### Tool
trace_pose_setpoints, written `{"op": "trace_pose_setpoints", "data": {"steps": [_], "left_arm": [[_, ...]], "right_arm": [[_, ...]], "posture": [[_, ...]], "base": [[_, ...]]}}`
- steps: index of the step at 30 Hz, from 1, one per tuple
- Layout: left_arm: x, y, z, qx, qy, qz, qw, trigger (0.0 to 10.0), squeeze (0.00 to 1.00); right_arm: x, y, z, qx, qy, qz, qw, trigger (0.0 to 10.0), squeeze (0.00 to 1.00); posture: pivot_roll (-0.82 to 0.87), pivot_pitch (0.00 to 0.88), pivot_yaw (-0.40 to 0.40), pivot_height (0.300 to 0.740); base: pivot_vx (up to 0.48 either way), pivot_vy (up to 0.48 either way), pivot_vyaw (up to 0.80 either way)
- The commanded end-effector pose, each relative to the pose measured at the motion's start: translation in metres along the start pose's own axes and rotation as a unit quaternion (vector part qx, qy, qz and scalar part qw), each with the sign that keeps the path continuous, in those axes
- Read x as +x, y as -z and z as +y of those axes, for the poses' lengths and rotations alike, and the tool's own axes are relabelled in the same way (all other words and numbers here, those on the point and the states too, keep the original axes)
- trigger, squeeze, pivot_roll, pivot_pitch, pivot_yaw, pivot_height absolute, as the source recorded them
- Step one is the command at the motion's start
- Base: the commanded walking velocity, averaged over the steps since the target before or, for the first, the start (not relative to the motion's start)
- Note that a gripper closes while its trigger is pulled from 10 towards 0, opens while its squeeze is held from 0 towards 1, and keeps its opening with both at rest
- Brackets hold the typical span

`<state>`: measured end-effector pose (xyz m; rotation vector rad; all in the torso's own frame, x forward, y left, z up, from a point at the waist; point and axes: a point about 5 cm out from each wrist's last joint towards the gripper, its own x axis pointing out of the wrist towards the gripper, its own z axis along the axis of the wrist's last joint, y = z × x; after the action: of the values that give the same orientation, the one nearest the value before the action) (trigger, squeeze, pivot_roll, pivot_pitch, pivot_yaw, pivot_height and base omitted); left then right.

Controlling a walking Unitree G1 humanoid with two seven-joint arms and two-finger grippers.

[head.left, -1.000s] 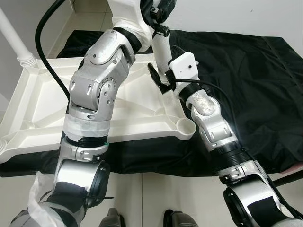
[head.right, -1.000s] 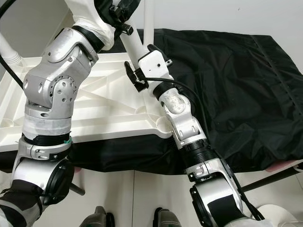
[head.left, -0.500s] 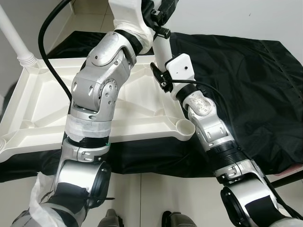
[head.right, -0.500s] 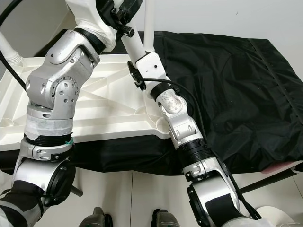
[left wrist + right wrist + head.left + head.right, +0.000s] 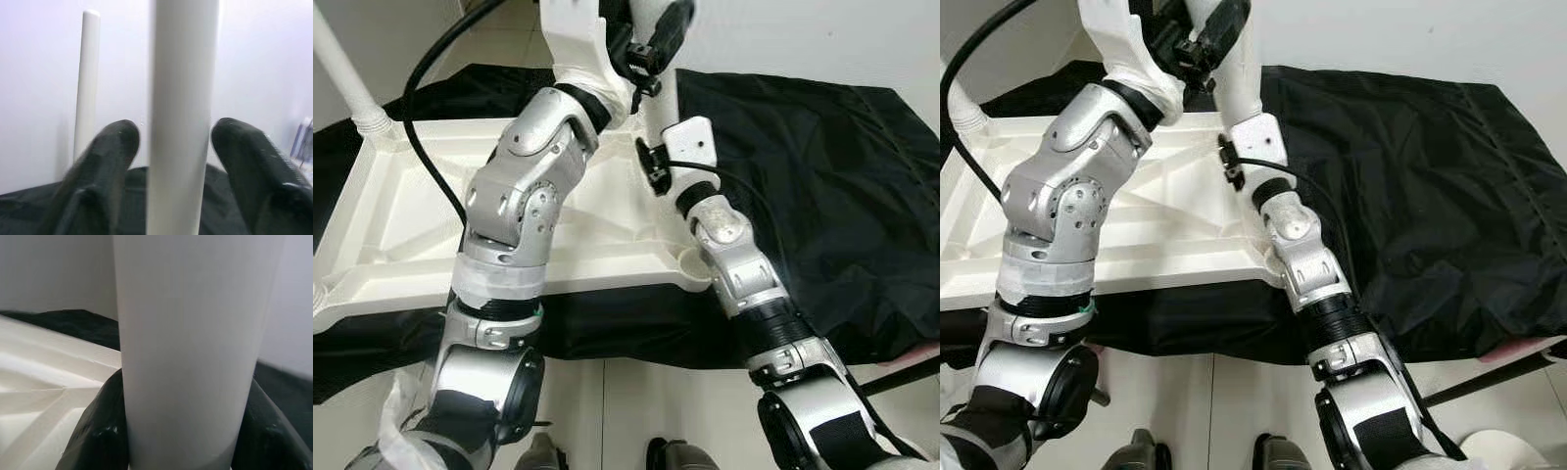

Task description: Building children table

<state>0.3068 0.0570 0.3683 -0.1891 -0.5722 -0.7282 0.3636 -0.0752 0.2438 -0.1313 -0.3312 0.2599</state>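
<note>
Right wrist view: the white table leg (image 5: 188, 347) is upright, and the right gripper (image 5: 181, 431) is clamped on it, black fingers (image 5: 100, 426) pressed to both sides. Left wrist view: the left gripper (image 5: 173, 147) straddles the same leg higher up, its fingers (image 5: 105, 161) spread with gaps either side, not touching. A second leg (image 5: 87, 83) rises beyond, at about ten o'clock from the held one. In the left eye view the overturned white tabletop (image 5: 401, 230) lies underside up on a black cloth (image 5: 822, 176); the held leg is up in the air over its right side, at roughly one o'clock from the tabletop's middle. The socket cup (image 5: 693, 262) at the near right corner, about four o'clock, holds nothing. A third leg (image 5: 342, 73) stands in the far left corner.
</note>
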Motion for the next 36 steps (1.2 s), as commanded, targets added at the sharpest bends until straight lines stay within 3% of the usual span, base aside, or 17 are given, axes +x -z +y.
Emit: {"op": "trace_pose_setpoints", "data": {"steps": [1, 2, 3, 8, 10, 13, 19, 20, 21, 27, 28, 31, 33, 36], "left_arm": [[-0.004, -0.003, -0.006, 0.006, 0.037, -0.007, 0.999, 10.0, 1.00], [-0.004, -0.003, -0.006, 0.006, 0.037, -0.007, 0.999, 10.0, 1.00], [-0.007, -0.003, -0.005, 0.022, 0.040, -0.008, 0.999, 10.0, 0.00], [-0.013, -0.004, -0.015, 0.011, 0.034, -0.014, 0.999, 10.0, 0.00], [-0.021, 0.000, -0.008, -0.027, -0.004, -0.012, 1.000, 10.0, 0.00], [-0.027, 0.006, 0.000, -0.046, -0.039, -0.006, 0.998, 10.0, 0.00], [-0.041, 0.025, 0.019, -0.033, -0.111, 0.031, 0.993, 10.0, 0.00], [-0.044, 0.036, 0.026, -0.002, -0.140, 0.066, 0.988, 10.0, 0.00], [-0.048, 0.046, 0.035, 0.003, -0.173, 0.095, 0.980, 10.0, 0.00], [-0.063, 0.069, 0.056, -0.006, -0.266, 0.174, 0.948, 10.0, 0.00], [-0.063, 0.069, 0.056, -0.006, -0.266, 0.174, 0.948, 10.0, 0.00], [-0.075, 0.085, 0.060, -0.044, -0.300, 0.209, 0.930, 10.0, 0.00], [-0.075, 0.085, 0.060, -0.044, -0.300, 0.209, 0.930, 10.0, 0.00], [-0.088, 0.098, 0.065, -0.044, -0.323, 0.223, 0.919, 10.0, 0.00]], "right_arm": [[-0.003, 0.000, -0.001, 0.031, 0.013, 0.003, 0.999, 10.0, 0.00], [-0.003, 0.000, -0.001, 0.031, 0.013, 0.003, 0.999, 10.0, 0.00], [-0.003, -0.002, 0.002, 0.048, 0.005, 0.005, 0.999, 10.0, 0.00], [-0.001, -0.003, 0.003, 0.072, 0.011, 0.009, 0.997, 10.0, 0.00], [-0.001, -0.004, 0.000, 0.093, 0.024, 0.002, 0.995, 10.0, 0.00], [-0.003, -0.003, -0.003, 0.100, 0.030, -0.001, 0.995, 10.0, 0.00], [-0.009, 0.001, -0.016, 0.115, 0.066, -0.003, 0.991, 10.0, 0.00], [-0.012, 0.006, -0.020, 0.109, 0.074, 0.007, 0.991, 10.0, 0.00], [-0.014, 0.011, -0.023, 0.108, 0.080, 0.016, 0.991, 10.0, 0.00], [-0.024, 0.019, -0.033, 0.104, 0.095, 0.025, 0.990, 10.0, 0.00], [-0.024, 0.019, -0.033, 0.104, 0.095, 0.025, 0.990, 10.0, 0.00], [-0.028, 0.017, -0.034, 0.111, 0.090, 0.022, 0.989, 10.0, 0.00], [-0.028, 0.017, -0.034, 0.111, 0.090, 0.022, 0.989, 10.0, 0.00], [-0.033, 0.011, -0.037, 0.102, 0.080, 0.002, 0.992, 10.0, 0.00]], "posture": [[-0.01, 0.071, -0.030, 0.740], [-0.01, 0.071, -0.030, 0.740], [0.00, 0.064, -0.042, 0.740], [0.00, 0.056, -0.042, 0.740], [0.01, 0.052, -0.041, 0.740], [0.01, 0.048, -0.041, 0.740], [0.00, 0.038, -0.018, 0.740], [0.01, 0.039, -0.014, 0.740], [0.01, 0.041, -0.008, 0.740], [0.01, 0.060, -0.005, 0.740], [0.01, 0.060, -0.005, 0.740], [-0.02, 0.076, 0.000, 0.740], [-0.02, 0.076, 0.000, 0.740], [-0.06, 0.099, 0.007, 0.740]], "base": [[0.000, 0.000, 0.00], [0.000, 0.000, 0.00], [0.000, 0.000, 0.00], [0.000, 0.000, 0.00], [0.000, 0.000, 0.00], [0.000, 0.000, 0.00], [0.000, 0.000, 0.00], [0.000, 0.000, 0.00], [0.000, 0.000, 0.00], [0.000, 0.000, 0.00], [0.000, 0.000, 0.00], [0.000, 0.000, 0.00], [0.000, 0.000, 0.00], [0.000, 0.000, 0.00]]}}
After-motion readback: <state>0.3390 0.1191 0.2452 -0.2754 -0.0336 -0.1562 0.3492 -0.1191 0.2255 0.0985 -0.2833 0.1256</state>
